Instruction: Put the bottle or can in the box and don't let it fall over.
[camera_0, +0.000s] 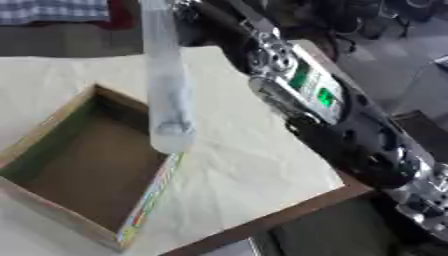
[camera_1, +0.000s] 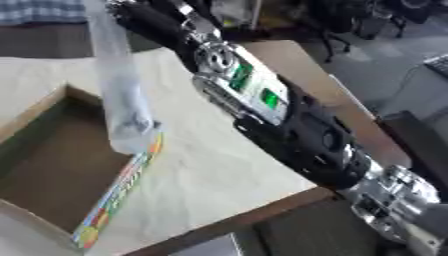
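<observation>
Right hand (camera_1: 131, 15) sits at approx 12 o'clock, mostly cut off by the top edge and blurred; can't tell how its fingers are set, or whether they close on the pale translucent plastic bottle (camera_0: 166, 85). The bottle hangs as a long smeared streak from the top edge down to the middle of the view, its lower end (camera_0: 171, 135) just above the near right wall of the open cardboard box with a colour-printed side (camera_0: 149, 200), over the rim rather than clearly inside. Outward from the hand, the black-and-silver forearm with green-lit panel (camera_0: 306, 85) runs from 12 toward 4 o'clock, covering the table's right edge. The box, at approx 8 o'clock, shows a bare brown floor; its left part is cropped. It rests on a cream cloth-covered wooden table (camera_0: 254, 165). Checked blue-white fabric (camera_0: 52, 10) at 11 o'clock, beyond the table. Left hand doesn't show.
</observation>
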